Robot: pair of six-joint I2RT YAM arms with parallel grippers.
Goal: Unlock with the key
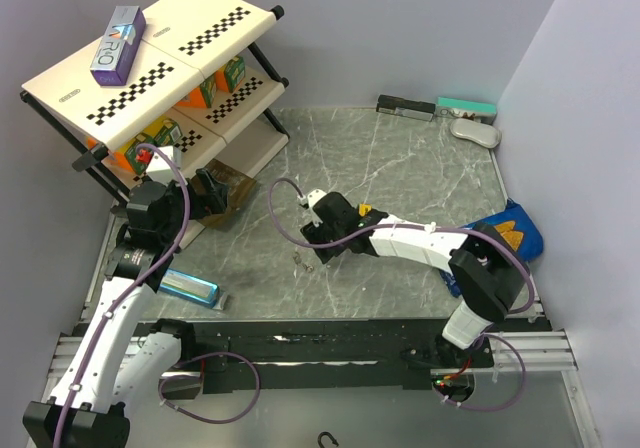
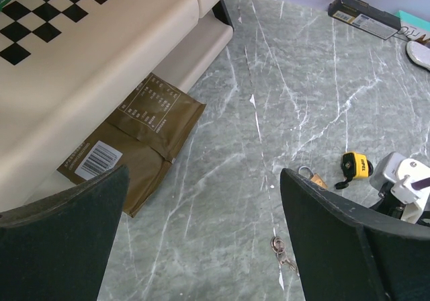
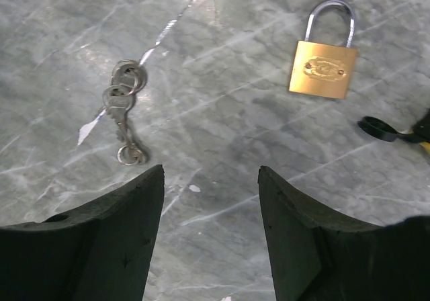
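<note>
The bunch of keys [image 3: 123, 109] lies flat on the marble table [image 3: 222, 19], strung on a ring with a small clip. In the wrist view it is ahead of my right gripper [image 3: 211, 180] and to its left. The brass padlock [image 3: 324, 66] lies face up well to the right of the keys, shackle pointing away from me. My right gripper hangs low over the bare stone between them, jaws apart and grasping nothing.

The step in hand, as I judge it, is picking up the key. To do it well I should shift left until the bunch sits centred between the fingers and come down straight. I should pinch one key's bow rather than the ring, so the blade sticks out free for the keyhole. Thin metal flat on stone can slip from the pads. My left gripper [image 2: 205, 173] is spread wide and empty, near the rack.

The shelf rack [image 1: 150, 68] holds orange cartons [image 1: 205, 93] on its lower tiers and a purple box [image 1: 117, 43] lying on top. A flat brown packet [image 2: 134, 140] lies partly on its lowest shelf. What the blue bag [image 1: 515, 233] holds I cannot tell.
</note>
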